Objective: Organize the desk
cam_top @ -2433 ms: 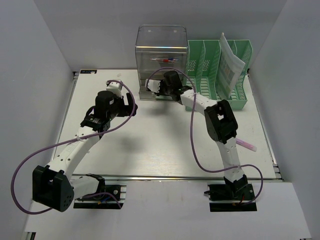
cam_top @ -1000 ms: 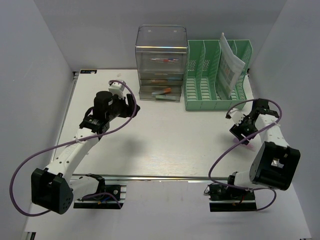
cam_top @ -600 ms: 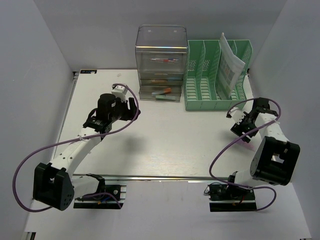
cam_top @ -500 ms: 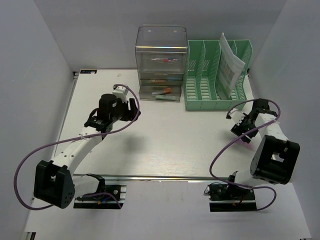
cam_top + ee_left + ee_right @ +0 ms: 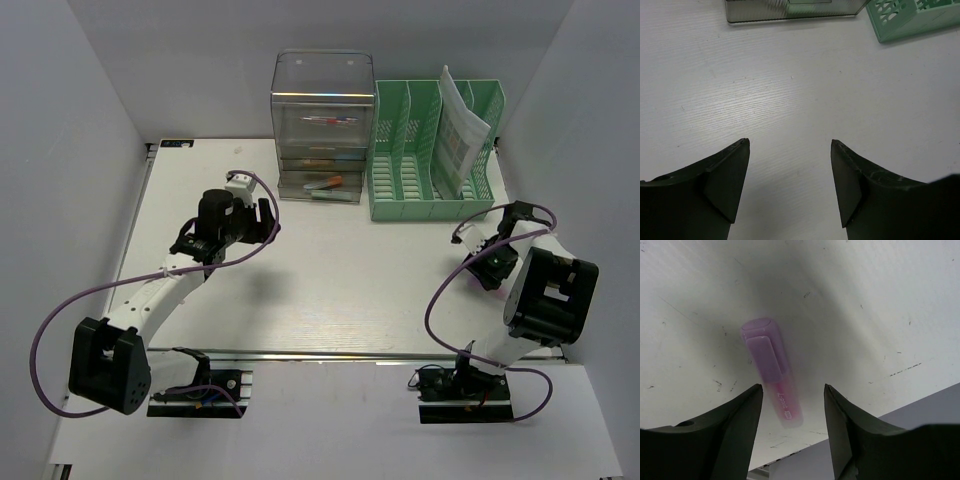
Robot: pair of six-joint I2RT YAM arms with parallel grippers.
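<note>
Right wrist view: right hand [image 5: 792,389] straddles a pink highlighter [image 5: 771,362] on the surface [image 5: 865,300], fingers apart; left hand [image 5: 790,144] gapes wide.

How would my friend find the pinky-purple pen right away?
Find the white desk and go to its right edge, nearer the robot than the green file rack. The pen lies flat there, inside the open right tool. It is short, fat and pinky-purple with a matching cap; nothing else lies loose nearby.

My left gripper [image 5: 266,219] hovers left of centre; jaws wide. My right gripper [image 5: 479,264] points down at far right; jaws apart.
</note>
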